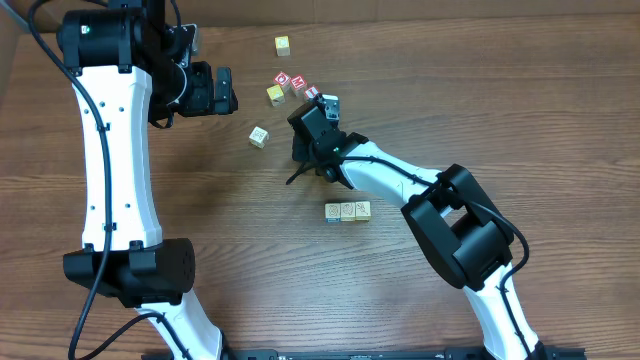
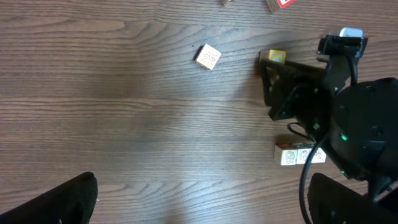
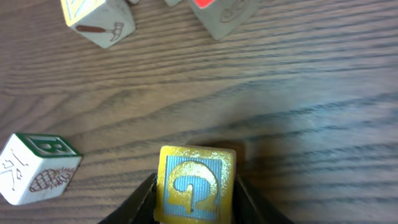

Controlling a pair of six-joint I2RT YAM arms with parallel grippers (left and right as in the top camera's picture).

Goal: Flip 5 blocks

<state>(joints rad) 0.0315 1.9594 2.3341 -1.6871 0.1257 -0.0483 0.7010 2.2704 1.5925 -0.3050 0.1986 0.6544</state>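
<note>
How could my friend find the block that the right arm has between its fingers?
Follow the right arm across the table to its fingers, near the red-faced blocks. Between the fingers sits a yellow block with a blue square face.

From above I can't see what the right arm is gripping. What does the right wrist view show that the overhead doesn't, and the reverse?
Only the right wrist: a yellow block with a yellow-framed blue face, gripped by the right tool. From above, the arm hides it.
Only the overhead: the row of three blocks and the open left tool.
Both: the B block, lying loose on the table.
</note>
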